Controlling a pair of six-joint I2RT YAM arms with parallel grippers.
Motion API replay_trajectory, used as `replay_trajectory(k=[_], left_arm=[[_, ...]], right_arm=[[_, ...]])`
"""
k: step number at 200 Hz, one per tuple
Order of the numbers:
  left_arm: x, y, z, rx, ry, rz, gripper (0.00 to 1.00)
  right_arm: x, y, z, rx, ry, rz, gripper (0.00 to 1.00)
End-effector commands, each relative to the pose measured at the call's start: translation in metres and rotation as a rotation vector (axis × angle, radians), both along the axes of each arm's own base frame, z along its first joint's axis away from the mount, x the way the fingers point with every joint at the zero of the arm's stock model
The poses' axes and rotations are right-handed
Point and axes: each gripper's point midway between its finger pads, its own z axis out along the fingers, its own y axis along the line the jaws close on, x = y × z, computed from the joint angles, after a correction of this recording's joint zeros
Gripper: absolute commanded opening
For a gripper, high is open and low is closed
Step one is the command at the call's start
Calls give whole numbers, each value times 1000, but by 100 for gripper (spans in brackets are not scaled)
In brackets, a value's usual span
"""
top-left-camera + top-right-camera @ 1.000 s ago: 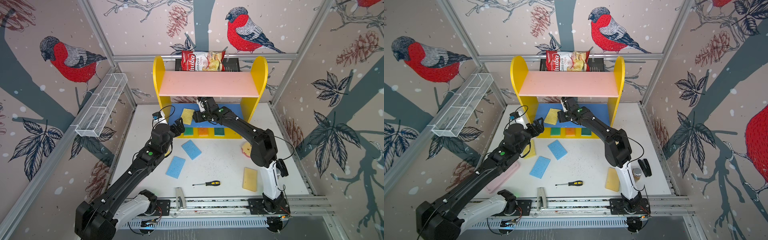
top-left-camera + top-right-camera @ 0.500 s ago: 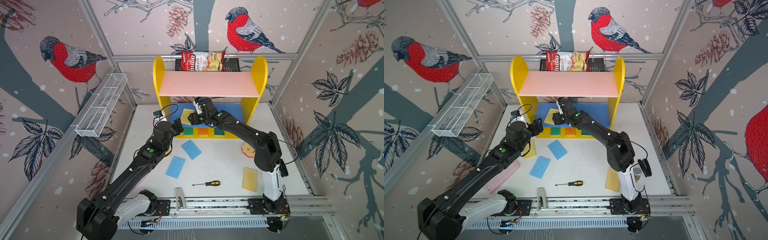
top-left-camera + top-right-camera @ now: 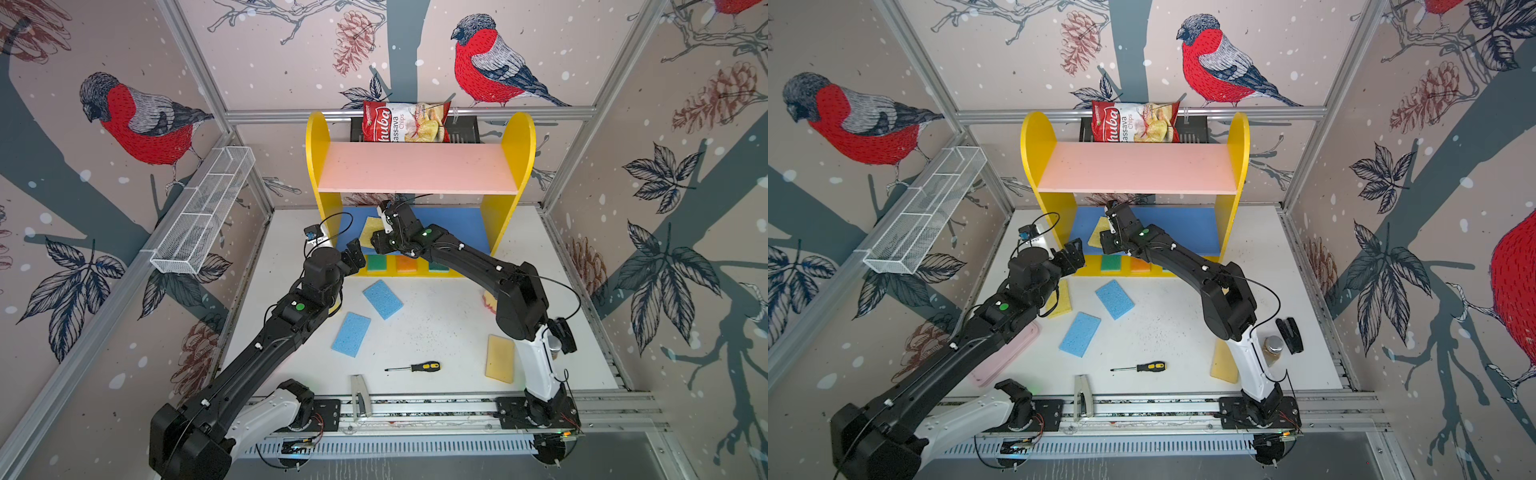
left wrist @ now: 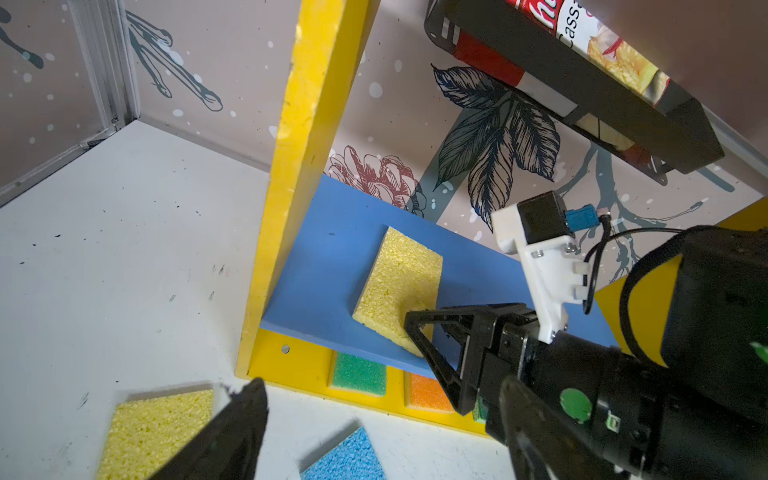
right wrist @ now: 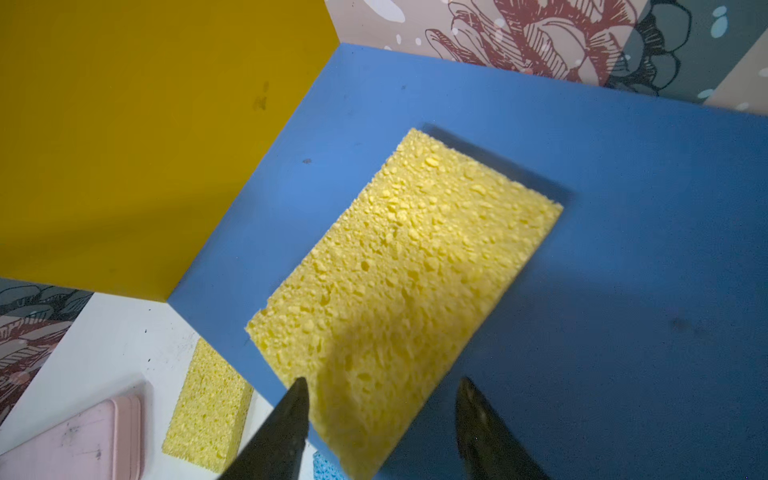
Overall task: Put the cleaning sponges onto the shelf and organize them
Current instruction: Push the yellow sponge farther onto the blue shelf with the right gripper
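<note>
One yellow shelf (image 3: 515, 166) stands ahead of both grippers, with a pink upper board (image 3: 415, 166), a blue middle board (image 3: 453, 224) and a yellow base. Far to the left of the left gripper (image 3: 356, 257), a white wire tray (image 3: 203, 212) hangs on the wall. Beyond and above the right gripper (image 5: 380, 384), behind the shelf top, a chips bag (image 3: 405, 122) sits in a black basket (image 3: 465, 131). Behind the left gripper, half under its arm, a pink tray (image 3: 1013, 353) lies on the table (image 3: 436, 324).

The right gripper is under the pink upper board, just over the blue one near its left end. Its jaws stand parted on either side of the near corner of a yellow sponge (image 5: 407, 266), which lies flat and slanted on that board. The fingertips sit right at its edges, and whether they pinch it cannot be told. The left gripper hangs higher and to the left of the right one, before the shelf's left side panel, spread wide and empty.

Below the right gripper, a green sponge (image 3: 376, 262) and an orange sponge (image 3: 404, 264) sit in the base. Behind both grippers two light blue sponges (image 3: 383, 299) lie close together on the table. A second yellow sponge (image 3: 1061, 301) lies under the left wrist. A third yellow sponge (image 3: 500, 359) lies beside the right arm's foot, well behind its gripper. A screwdriver (image 3: 415, 367) lies further back.
</note>
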Motion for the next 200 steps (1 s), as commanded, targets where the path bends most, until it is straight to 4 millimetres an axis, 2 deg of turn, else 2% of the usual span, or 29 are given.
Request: replay_trajectory(k=[1, 25, 50, 78, 109, 140, 168, 200], left_arm=[[1, -2, 6, -28, -31, -4, 87], [2, -4, 6, -35, -31, -9, 87], [3, -4, 6, -35, -32, -9, 87], [4, -6, 5, -38, -30, -15, 88], [5, -7, 4, -43, -28, -20, 88], [5, -9, 5, -47, -30, -24, 88], [5, -9, 5, -45, -30, -25, 88], [5, -9, 5, -45, -29, -30, 88]], right_arm=[[3, -5, -2, -41, -22, -1, 54], [7, -11, -4, -68, -33, -1, 48], [11, -18, -5, -90, -42, 1, 34], [17, -26, -6, -101, -40, -9, 27], [16, -25, -4, -95, -35, -1, 26], [3, -13, -3, -55, -1, 43, 21], [-7, -6, -3, -49, 9, 60, 21], [-6, -9, -1, -35, 21, 35, 32]])
